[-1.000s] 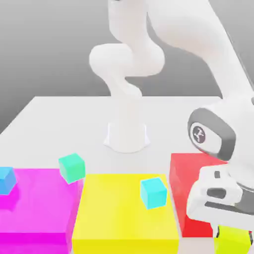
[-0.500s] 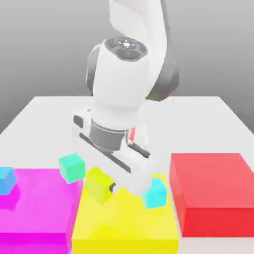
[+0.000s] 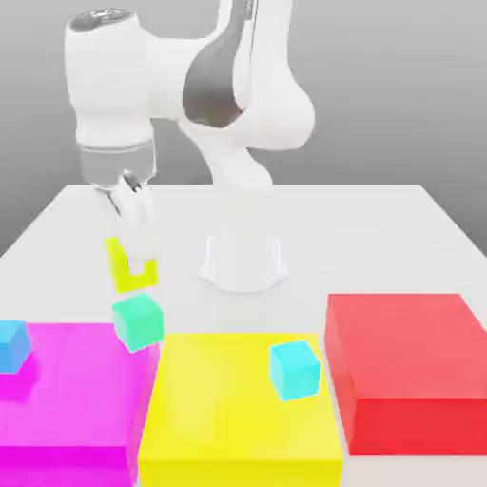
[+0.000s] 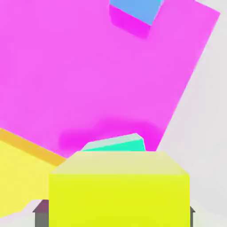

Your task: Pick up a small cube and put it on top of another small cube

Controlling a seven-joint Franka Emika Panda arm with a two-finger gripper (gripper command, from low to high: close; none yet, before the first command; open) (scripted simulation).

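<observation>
My gripper (image 3: 136, 267) is shut on the small lime yellow-green cube (image 3: 129, 265), held in the air at the exterior view's left. Just below it, with a small gap, sits the small teal-green cube (image 3: 139, 321) on the back right corner of the big magenta block (image 3: 67, 390). In the hand view the lime cube (image 4: 119, 193) sits large between the fingers (image 4: 41, 213), and the teal-green cube (image 4: 116, 144) peeks out just beyond it on the magenta block (image 4: 88, 75).
A big yellow block (image 3: 238, 409) carries a lighter cyan cube (image 3: 294, 369). A big red block (image 3: 409, 366) lies at the exterior view's right. A sky-blue cube (image 3: 12, 344) rests on the magenta block's left edge. The arm's white base (image 3: 243, 257) stands behind.
The arm has swung from the exterior view's right, across the yellow block, to the left, carrying the lime cube, which now hangs just above the teal-green cube.
</observation>
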